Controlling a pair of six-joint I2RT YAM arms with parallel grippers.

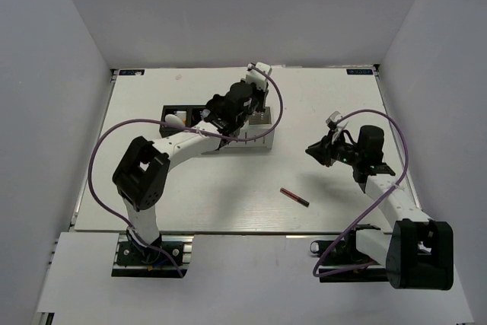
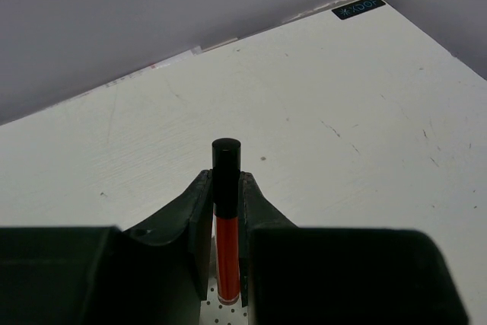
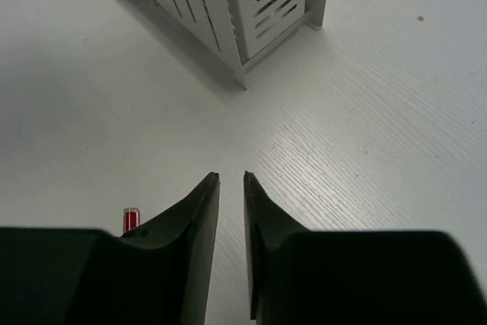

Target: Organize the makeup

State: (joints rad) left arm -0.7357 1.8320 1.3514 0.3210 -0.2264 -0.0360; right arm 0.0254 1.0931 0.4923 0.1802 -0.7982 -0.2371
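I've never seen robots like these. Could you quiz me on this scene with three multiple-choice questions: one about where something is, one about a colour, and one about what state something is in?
1. Where does the thin red stick lie?
A. In a glass jar
B. On the bare table, toward the near edge
C. On a shelf on the back wall

2. What colour is the cap on the red tube?
A. White
B. Black
C. Gold

3. What state is the left tool in?
A. Open and empty
B. Shut on a brush
C. Shut on the red tube

Answers:
1 B: the top view shows the stick lying alone on the tabletop, apart from both arms.
2 B: the left wrist view shows a glossy black cap above the red body.
3 C: its two fingers press the tube from both sides.
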